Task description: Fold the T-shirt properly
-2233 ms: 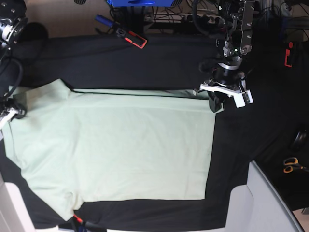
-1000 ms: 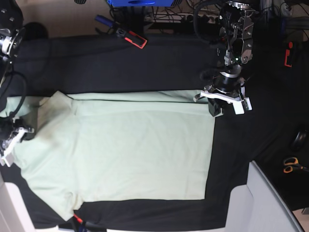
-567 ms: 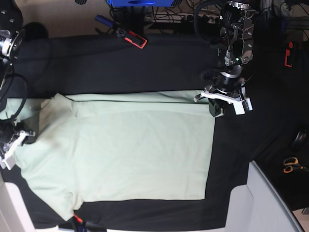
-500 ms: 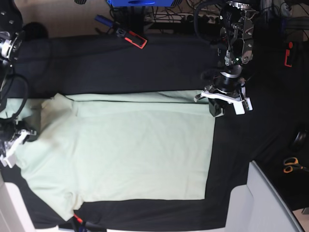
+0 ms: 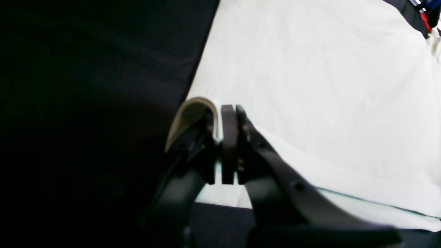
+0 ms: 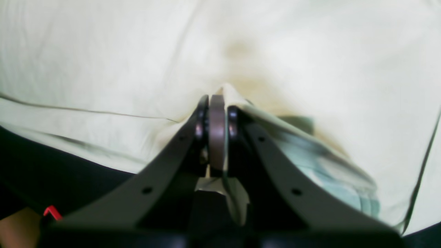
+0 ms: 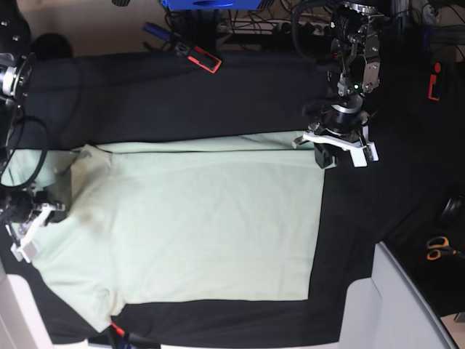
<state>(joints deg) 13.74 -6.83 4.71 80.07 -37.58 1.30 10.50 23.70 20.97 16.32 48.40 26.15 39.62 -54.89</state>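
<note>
the t-shirt [image 7: 196, 218] is spread flat across the black table cloth [image 7: 182, 94] in the base view, a big pale mint-green sheet filling the middle of the table, one short sleeve poking out at the lower left and a narrow folded band running along its top edge.

left gripper [image 7: 328, 155] is down at the shirt's upper right corner in the base view. from the left wrist camera the left gripper [image 5: 223, 120] has its jaws squeezed together with a little curl of the pale fabric pinched between them, the corner lifting up in a small loop just beside the black fingers [image 5: 229, 144]. dark cloth sits to one side of it, the flat body of the t-shirt [image 5: 327, 86] stretches away on the other.

over on the far side, the right gripper [image 7: 35, 222] sits at the shirt's left edge near the upper sleeve. the right wrist camera shows the right gripper [image 6: 217, 113] clamped tight too, with a ridge of the t-shirt [image 6: 275, 51] gathered up and held between the jaws, layers of cloth bunched beside the right-hand finger, a darker green fold showing underneath.

so both ends of that top edge are gripped. off the cloth, a red and black tool [image 7: 197, 57] lies near the top, and orange-handled scissors [image 7: 439, 249] lie at the right.
</note>
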